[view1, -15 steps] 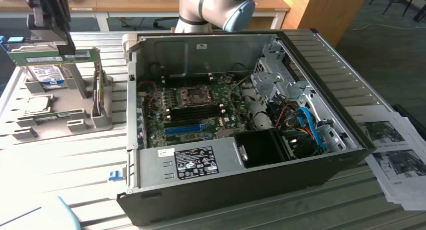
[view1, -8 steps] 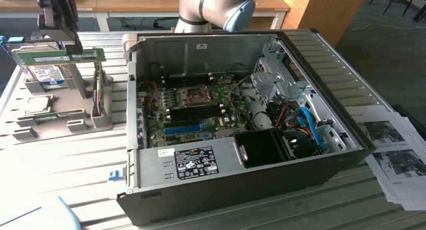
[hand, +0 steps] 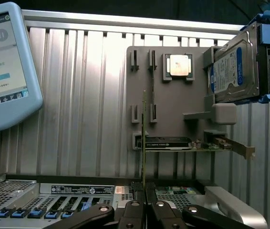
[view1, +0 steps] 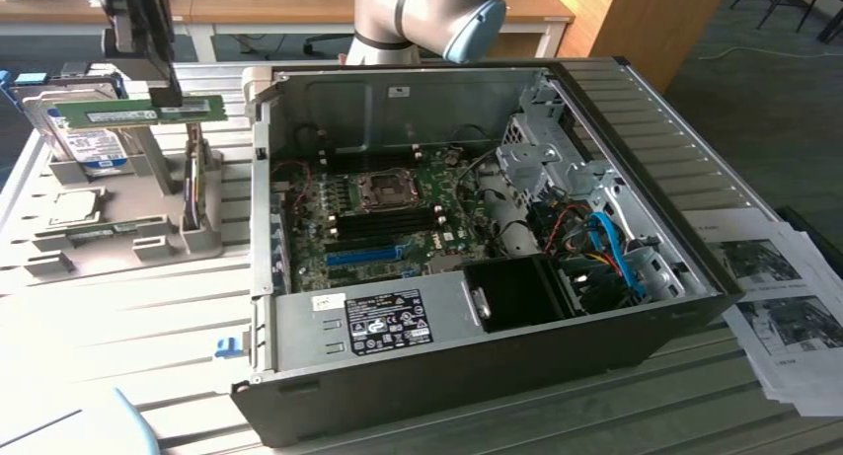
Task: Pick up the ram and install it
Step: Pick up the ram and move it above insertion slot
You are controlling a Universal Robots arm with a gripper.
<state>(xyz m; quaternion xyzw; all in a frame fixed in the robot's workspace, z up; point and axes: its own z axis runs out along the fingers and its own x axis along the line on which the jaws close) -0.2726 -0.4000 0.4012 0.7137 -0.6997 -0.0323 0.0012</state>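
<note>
Open PC case (view1: 527, 371); hard drive (hand: 233, 71) in grey rack (hand: 178, 109).

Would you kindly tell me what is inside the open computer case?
A motherboard with a CPU socket, a blue expansion slot, a metal drive cage, blue cables and a black shroud. The shroud hides whatever lies beneath it.

Two rams (view1: 113, 112), one hard drive (view1: 90, 147) — and one open computer case (view1: 461, 386).

Ram (view1: 132, 113) in gripper (view1: 173, 98) over gray holder (view1: 156, 228), nr open PC case (view1: 527, 376)
</note>
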